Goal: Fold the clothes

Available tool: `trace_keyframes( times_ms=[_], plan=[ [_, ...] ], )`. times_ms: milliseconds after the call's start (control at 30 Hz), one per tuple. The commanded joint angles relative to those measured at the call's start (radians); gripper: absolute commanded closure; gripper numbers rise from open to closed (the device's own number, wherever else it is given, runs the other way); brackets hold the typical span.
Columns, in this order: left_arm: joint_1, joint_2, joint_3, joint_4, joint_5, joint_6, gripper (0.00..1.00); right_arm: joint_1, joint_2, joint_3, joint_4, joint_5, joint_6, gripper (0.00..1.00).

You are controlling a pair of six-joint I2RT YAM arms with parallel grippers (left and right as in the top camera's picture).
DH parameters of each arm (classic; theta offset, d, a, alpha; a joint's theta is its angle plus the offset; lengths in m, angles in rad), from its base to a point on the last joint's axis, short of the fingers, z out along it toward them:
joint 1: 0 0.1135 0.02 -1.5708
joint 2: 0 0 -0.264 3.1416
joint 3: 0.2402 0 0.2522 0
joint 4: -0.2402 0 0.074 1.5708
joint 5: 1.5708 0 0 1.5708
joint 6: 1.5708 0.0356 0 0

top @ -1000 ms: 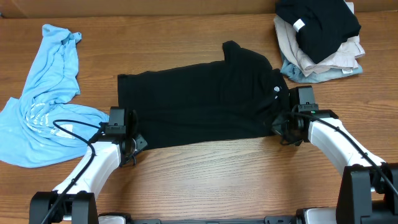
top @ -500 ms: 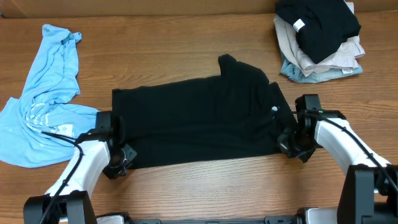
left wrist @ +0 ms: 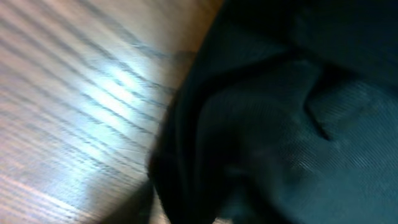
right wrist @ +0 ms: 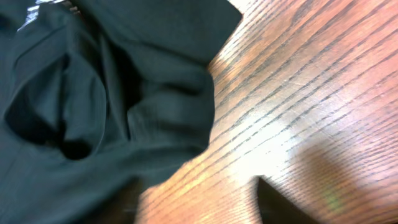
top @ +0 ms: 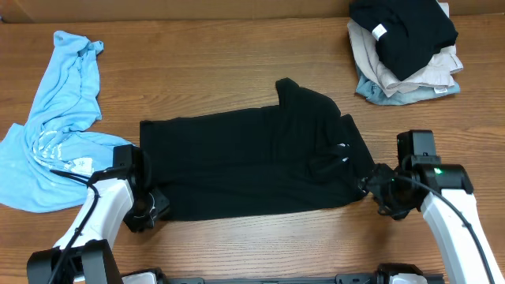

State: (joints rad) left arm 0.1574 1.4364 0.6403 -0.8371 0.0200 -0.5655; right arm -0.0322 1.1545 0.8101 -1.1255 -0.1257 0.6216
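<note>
On the table (top: 237, 63), in the overhead view, you find the black shirt (top: 252, 166) lying flat across the middle, its long side running left to right. A narrow flap of cloth projects from its far edge, right of centre. Small white markings (top: 342, 146) show near its right end, beside a rumpled fold.

Check the left gripper (top: 150, 211). It sits at the near left corner of the shirt, touching or overlapping the cloth edge. The left wrist view is blurred: it shows bunched black cloth (left wrist: 298, 112) on the right and bare wood (left wrist: 81, 93) on the left. You cannot tell whether this gripper's fingers are spread, pressed together or pinching the cloth.

Check the right gripper (top: 377, 189). It sits just beside the near right corner of the shirt. In the right wrist view, the shirt (right wrist: 112, 93) fills the left side in loose folds, with its edge lying on the wood (right wrist: 298, 93). One dark finger (right wrist: 280, 202) shows at the bottom over bare wood, apart from the cloth. The stance of these fingers is spread open.

Note the other items. A light-blue garment (top: 63, 118) lies crumpled at the far left, well apart from the right arm. A stack of folded garments (top: 406, 55) sits at the far right corner, topped by a black piece bearing a white tag (top: 380, 31).
</note>
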Motion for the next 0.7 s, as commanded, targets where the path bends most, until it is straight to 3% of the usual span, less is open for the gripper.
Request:
trace_keyframes(
  times_ms=[0, 67, 167, 267, 500, 667],
  plan=[
    [0.006, 0.007, 0.009, 0.006, 0.084, 0.153, 0.19, -0.003, -0.038, 0.04, -0.014, 0.008, -0.027, 0.0],
    [0.006, 0.007, 0.02, 0.0, 0.098, 0.183, 0.09, -0.002, -0.038, 0.059, -0.029, 0.003, -0.035, 0.0],
    [0.007, 0.007, 0.053, -0.02, 0.112, 0.223, 0.0, 0.0, -0.038, 0.1, -0.025, -0.056, -0.139, 0.0],
    [0.006, 0.007, 0.15, -0.084, 0.111, 0.254, 0.0, 0.029, -0.038, 0.195, -0.048, -0.055, -0.257, 0.0],
    [0.003, 0.007, 0.546, -0.317, 0.112, 0.347, 0.0, 0.145, 0.039, 0.55, -0.124, -0.048, -0.352, 0.0],
    [-0.016, 0.007, 0.74, -0.299, 0.112, 0.462, 0.0, 0.216, 0.186, 0.735, -0.104, -0.045, -0.421, 0.0]
  ],
)
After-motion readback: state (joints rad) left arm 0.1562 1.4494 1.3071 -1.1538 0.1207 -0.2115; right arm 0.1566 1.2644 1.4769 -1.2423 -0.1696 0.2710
